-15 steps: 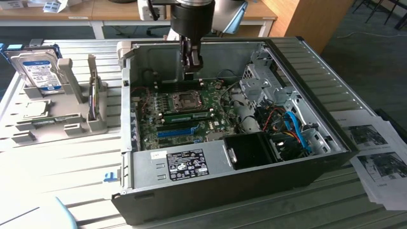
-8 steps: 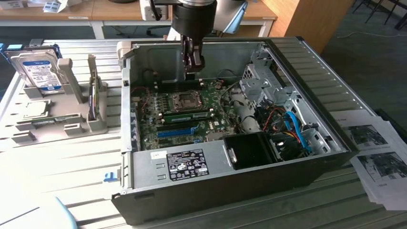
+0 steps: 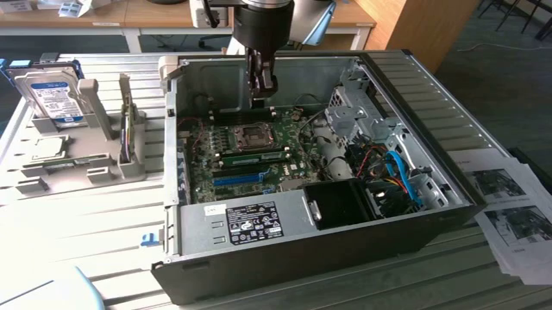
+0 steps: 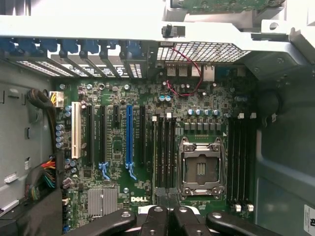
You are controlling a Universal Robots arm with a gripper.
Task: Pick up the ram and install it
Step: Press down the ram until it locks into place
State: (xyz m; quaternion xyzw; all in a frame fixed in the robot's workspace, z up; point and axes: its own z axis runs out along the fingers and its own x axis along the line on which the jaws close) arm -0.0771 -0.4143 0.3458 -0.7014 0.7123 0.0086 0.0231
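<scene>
A: What was hidden?

B: In the exterior view the arm was cut off at the frame's top edge. Only the dark wrist and the gripper [image 3: 260, 103] showed. Its tips blended into the dark far wall of the computer case [image 3: 448, 161], so their height over the board was hard to judge.

A: Gripper state?

B: Fingers pressed together. In the wrist view the gripper [image 4: 167, 210] showed black links and two inner fingers side by side, nothing visible between them.

A: Pose?

B: Pointing straight down inside the open case, over the motherboard and near the CPU socket [image 3: 252, 134].

A: The ram?

B: The ram [image 3: 256, 157] was a thin green stick lying along a slot just beside the socket, on the side toward the blue slot strip [image 3: 237, 179]. Not in the gripper. Couldn't tell if it was fully seated.

A: Wrist view of it?

B: The slots beside the CPU socket [image 4: 202, 167] were seen edge-on and dark, so I couldn't pick the stick out there.

A: Exterior extras?

B: A hard drive [image 3: 50, 97] upright in a grey stand on the counter [image 3: 86, 226], well apart from the case, at the exterior view's left.
</scene>
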